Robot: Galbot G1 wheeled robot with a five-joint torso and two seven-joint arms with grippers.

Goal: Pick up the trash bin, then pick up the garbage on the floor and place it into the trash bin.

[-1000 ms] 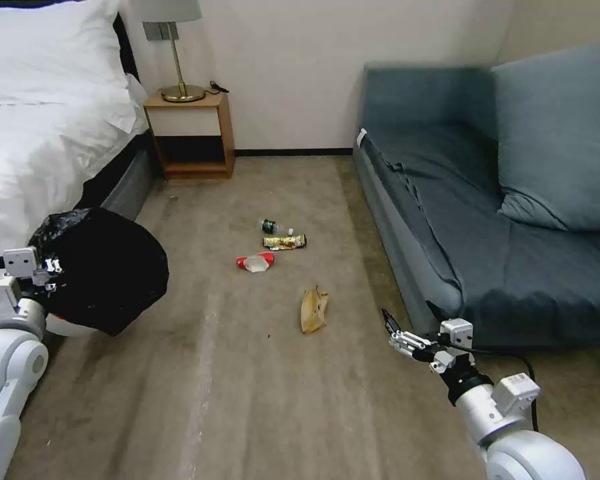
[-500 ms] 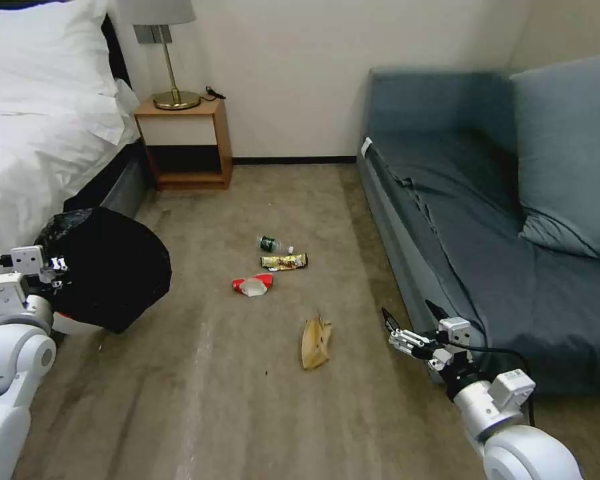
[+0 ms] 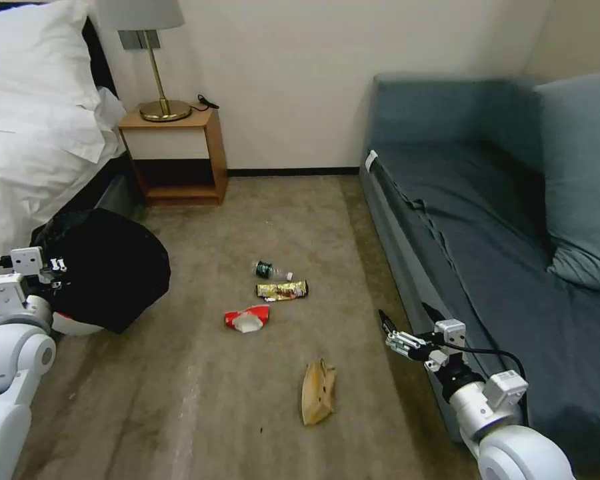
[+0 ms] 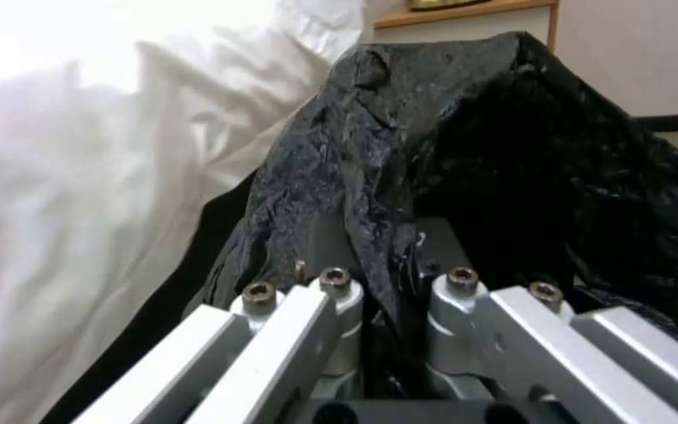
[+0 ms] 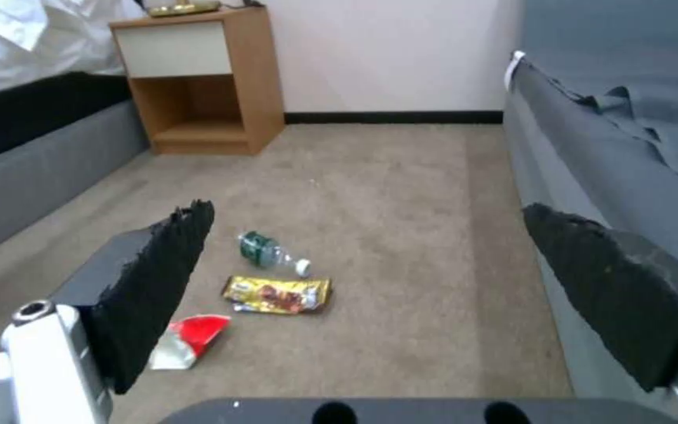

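Note:
The trash bin (image 3: 107, 267), white with a crinkly black bag over it, hangs tilted at the left beside the bed. My left gripper (image 3: 50, 273) is shut on its bagged rim. In the left wrist view the gripper (image 4: 390, 259) pinches the black liner (image 4: 512, 147). The garbage lies on the carpet ahead: a small bottle (image 3: 270, 271), a gold wrapper (image 3: 282, 291), a red-and-white wrapper (image 3: 247, 319) and a crumpled brown paper bag. My right gripper (image 3: 407, 315) hovers open by the sofa's edge, right of the paper bag. The right wrist view looks between its fingers (image 5: 170, 277) at the bottle (image 5: 265, 251), gold wrapper (image 5: 278, 294) and red wrapper (image 5: 190, 341).
A bed with white linen (image 3: 33, 133) runs along the left. A wooden nightstand (image 3: 173, 157) with a lamp stands against the back wall. A blue-grey sofa (image 3: 487, 220) lines the right side. Carpet stretches between bed and sofa.
The whole head view has shifted: the litter and paper bag now sit lower and nearer, so the camera has moved forward. Both arms keep their poses, the bin still held.

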